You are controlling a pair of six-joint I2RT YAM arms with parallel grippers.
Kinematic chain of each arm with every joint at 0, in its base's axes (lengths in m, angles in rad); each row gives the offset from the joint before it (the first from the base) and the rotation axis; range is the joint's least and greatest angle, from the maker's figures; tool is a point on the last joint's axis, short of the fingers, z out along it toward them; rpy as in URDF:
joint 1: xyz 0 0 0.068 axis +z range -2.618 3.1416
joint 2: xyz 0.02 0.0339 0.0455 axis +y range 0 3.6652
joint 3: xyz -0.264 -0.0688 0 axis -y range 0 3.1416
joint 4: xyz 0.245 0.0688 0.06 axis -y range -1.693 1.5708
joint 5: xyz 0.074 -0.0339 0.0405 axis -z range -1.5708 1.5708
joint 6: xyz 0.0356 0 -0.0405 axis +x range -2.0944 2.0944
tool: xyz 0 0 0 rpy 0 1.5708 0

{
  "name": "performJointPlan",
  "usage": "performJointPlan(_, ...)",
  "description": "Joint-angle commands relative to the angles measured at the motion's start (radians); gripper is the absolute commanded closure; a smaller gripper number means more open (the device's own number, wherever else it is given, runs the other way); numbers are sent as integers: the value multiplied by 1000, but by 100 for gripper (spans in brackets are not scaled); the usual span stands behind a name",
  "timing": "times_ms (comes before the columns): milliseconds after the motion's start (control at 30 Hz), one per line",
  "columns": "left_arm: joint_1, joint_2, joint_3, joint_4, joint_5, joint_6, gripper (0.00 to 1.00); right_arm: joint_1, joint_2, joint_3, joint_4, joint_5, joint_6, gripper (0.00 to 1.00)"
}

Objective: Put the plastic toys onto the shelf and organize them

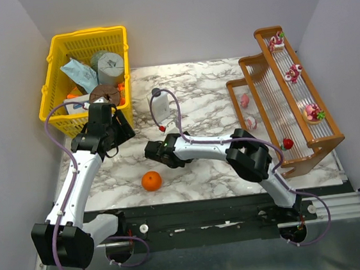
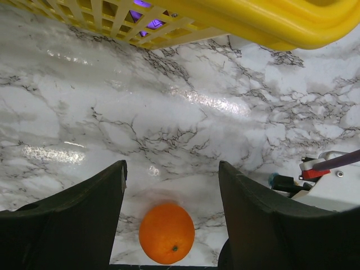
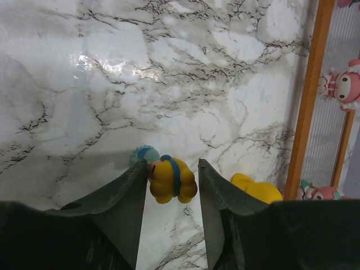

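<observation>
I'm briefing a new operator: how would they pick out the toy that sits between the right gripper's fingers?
Over the marble table, left of the wooden shelf, hangs the right gripper. Between its fingers sits a small yellow toy with a blue band; the other yellow toy, nearer the shelf, shows no band.

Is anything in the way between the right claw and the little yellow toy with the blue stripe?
Nothing visible is. The small yellow plastic toy with a blue band sits right between the fingers of the right gripper. Another yellow toy lies outside one finger, on the side of the brown wooden shelf.
</observation>
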Motion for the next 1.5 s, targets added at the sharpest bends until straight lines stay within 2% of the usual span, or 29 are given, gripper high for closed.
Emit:
performJointPlan(0, 7, 3, 2, 24, 13, 15, 25, 2, 2, -14, 2, 20, 38, 52)
performJointPlan(133, 7, 4, -3, 30, 18, 15, 26, 1, -1, -19, 0, 14, 42, 53)
performJointPlan(233, 7, 3, -4, 30, 19, 15, 26, 2, -10, -24, 0, 14, 44, 59)
performJointPlan(367, 7, 3, -6, 34, 22, 15, 26, 2, -33, -27, 1, 11, 24, 77)
performJointPlan(500, 7, 6, -9, 39, 30, 15, 26, -5, -91, -43, 11, 3, -22, 85)
performJointPlan(700, 7, 7, -10, 47, 41, 15, 26, -44, -278, -123, 92, -9, -231, 99)
performJointPlan(867, 7, 7, -14, 53, 42, 15, 26, -143, -432, -180, 124, -80, -424, 99)
performJointPlan(1200, 7, 23, -12, 65, 77, 15, 26, -390, -668, -198, 143, -47, -700, 99)
performJointPlan(1400, 7, 26, -12, 70, 82, 16, 26, -541, -794, -264, 224, -128, -864, 99)
performJointPlan(1467, 7, 27, -18, 79, 88, 15, 26, -568, -829, -326, 297, -139, -935, 99)
